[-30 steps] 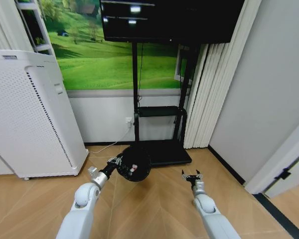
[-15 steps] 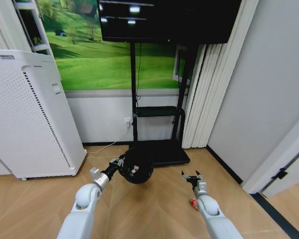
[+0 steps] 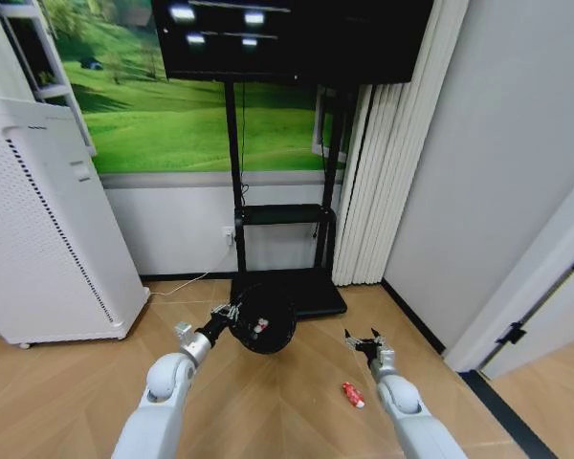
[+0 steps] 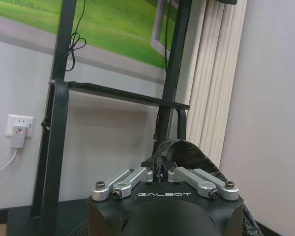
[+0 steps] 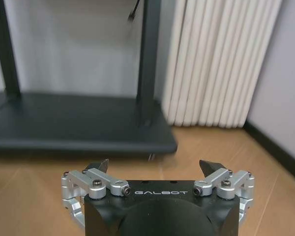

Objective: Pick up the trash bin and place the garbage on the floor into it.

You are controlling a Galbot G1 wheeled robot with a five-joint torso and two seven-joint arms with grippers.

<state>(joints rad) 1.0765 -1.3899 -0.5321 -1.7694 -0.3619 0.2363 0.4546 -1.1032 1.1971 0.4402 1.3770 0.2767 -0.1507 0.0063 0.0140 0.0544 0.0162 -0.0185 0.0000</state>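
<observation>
Black trash bin (image 3: 264, 321) is hanging tipped from the left gripper (image 3: 231, 313), clamped on its rim — the right gripper (image 3: 367, 340) is reaching forward, jaws spread, empty.

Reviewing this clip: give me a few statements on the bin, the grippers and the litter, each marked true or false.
1. The left gripper is shut on the trash bin. True.
2. The right gripper holds a red wrapper. False: its fingers are open and empty.
3. A red wrapper lies on the floor beside the right arm. True.
4. The trash bin stands on the floor. False: it is held up, tilted, mouth toward the head camera.
</observation>
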